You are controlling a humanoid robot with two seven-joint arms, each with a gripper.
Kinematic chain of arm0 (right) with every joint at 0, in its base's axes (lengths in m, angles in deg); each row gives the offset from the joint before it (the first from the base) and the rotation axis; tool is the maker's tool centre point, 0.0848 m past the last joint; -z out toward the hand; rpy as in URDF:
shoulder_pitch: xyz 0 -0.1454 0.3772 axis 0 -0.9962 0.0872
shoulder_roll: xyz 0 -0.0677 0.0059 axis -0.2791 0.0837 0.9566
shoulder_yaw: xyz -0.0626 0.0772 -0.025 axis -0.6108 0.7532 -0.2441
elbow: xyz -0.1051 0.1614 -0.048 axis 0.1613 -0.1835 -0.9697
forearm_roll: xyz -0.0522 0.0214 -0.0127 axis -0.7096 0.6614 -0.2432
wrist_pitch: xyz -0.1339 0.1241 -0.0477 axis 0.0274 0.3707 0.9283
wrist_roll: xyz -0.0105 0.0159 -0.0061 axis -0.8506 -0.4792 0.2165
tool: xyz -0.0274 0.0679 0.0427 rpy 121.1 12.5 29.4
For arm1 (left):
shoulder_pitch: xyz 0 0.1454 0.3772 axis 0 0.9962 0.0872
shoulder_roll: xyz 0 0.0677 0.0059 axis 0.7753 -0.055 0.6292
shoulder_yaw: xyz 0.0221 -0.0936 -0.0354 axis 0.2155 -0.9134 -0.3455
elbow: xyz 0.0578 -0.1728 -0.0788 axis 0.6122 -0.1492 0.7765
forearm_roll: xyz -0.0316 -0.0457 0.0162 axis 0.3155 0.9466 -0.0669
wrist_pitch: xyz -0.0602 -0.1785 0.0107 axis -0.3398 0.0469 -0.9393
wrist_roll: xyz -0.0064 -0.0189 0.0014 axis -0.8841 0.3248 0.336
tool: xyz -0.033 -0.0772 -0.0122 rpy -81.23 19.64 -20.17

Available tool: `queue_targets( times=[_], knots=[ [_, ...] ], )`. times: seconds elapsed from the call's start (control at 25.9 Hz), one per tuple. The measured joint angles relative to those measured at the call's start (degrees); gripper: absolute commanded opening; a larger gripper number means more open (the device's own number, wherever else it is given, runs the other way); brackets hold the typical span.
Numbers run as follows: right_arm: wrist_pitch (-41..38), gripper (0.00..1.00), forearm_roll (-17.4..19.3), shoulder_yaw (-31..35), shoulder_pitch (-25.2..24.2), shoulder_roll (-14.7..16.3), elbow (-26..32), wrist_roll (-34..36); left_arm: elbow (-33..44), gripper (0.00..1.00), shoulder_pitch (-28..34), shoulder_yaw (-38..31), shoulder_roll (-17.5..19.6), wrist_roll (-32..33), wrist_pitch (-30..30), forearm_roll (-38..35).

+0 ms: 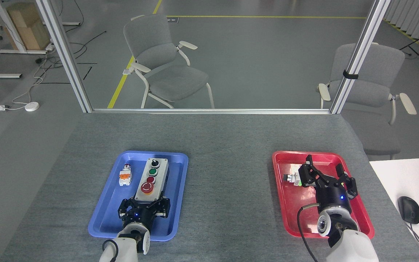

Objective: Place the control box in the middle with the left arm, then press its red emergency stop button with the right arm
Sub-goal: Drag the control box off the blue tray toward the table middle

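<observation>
Blue tray [104, 214]: holds our control box [152, 179], lengthwise, red stop button [147, 187] near us.
Left gripper [144, 208]: fingers spread about the box's near end; whether they grip, we cannot tell.
Middle [227, 182]: bare felt, awaiting the box.
Right gripper [326, 174]: spread wide, empty, over the red tray [289, 218], waiting to press.

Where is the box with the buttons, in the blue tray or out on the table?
In. The control box lies inside the blue tray, not on the bare grey table.
</observation>
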Motion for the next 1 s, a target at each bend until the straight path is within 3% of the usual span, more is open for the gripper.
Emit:
queue_targets(
  times=[0.08,0.31,0.42,0.58,0.77,1.0],
  knots=[
    [0.0,1.0,0.0,0.0,0.01,0.02,0.0,0.0,-0.15,0.0,-0.26,0.01,0.08,0.23,-0.37,0.06],
    [0.0,1.0,0.0,0.06,0.13,0.03,0.0,-0.01,1.78,0.0,-0.41,-0.23,0.66,0.96,-2.62,2.53],
    [0.0,1.0,0.03,0.09,0.49,0.06,-0.01,-0.03,8.55,0.0,1.28,-0.36,1.75,0.69,-4.52,4.9],
    [0.0,1.0,0.04,0.08,0.66,0.06,-0.02,-0.1,22.52,0.0,7.96,0.0,2.44,0.58,-8.76,6.7],
    [0.0,1.0,0.06,0.08,0.7,0.16,-0.01,-0.13,32.81,0.0,13.31,7.68,1.99,2.17,-10.79,6.83],
    [0.0,1.0,0.1,0.11,0.72,0.16,-0.07,-0.37,33.93,0.0,13.94,15.76,-0.02,2.65,-10.18,6.19]
  ],
)
